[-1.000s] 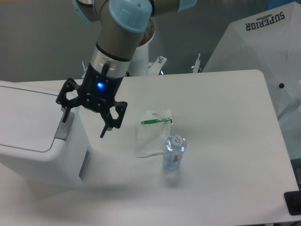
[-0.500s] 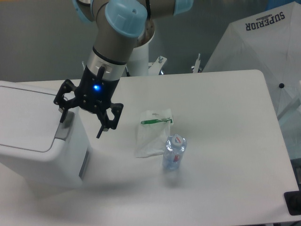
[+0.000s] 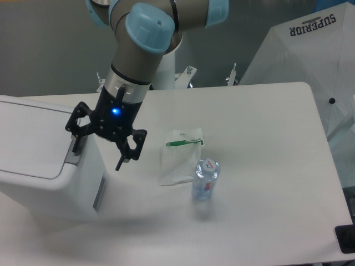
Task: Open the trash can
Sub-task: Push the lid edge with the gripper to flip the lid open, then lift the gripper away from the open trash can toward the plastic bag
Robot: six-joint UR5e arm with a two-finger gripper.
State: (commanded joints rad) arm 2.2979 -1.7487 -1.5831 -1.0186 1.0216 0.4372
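The trash can [image 3: 39, 160] is a large white boxy bin at the left of the table, its flat lid down. A grey latch tab [image 3: 77, 149] sits on its right edge. My gripper [image 3: 96, 151] hangs over that edge, fingers spread wide and pointing down. One finger [image 3: 75, 142] is at the latch tab, the other [image 3: 123, 158] hangs right of the bin over the table. Nothing is held between them. A blue light glows on the gripper body.
A small white plastic bag with green print [image 3: 180, 155] lies mid-table. A clear water bottle [image 3: 205, 179] stands just right of it. A white umbrella marked SUPERIOR [image 3: 310, 50] fills the upper right, beyond the table edge.
The gripper has dipped slightly lower and its wrist turned a little, staying over the bin's right edge. The lid has not moved.
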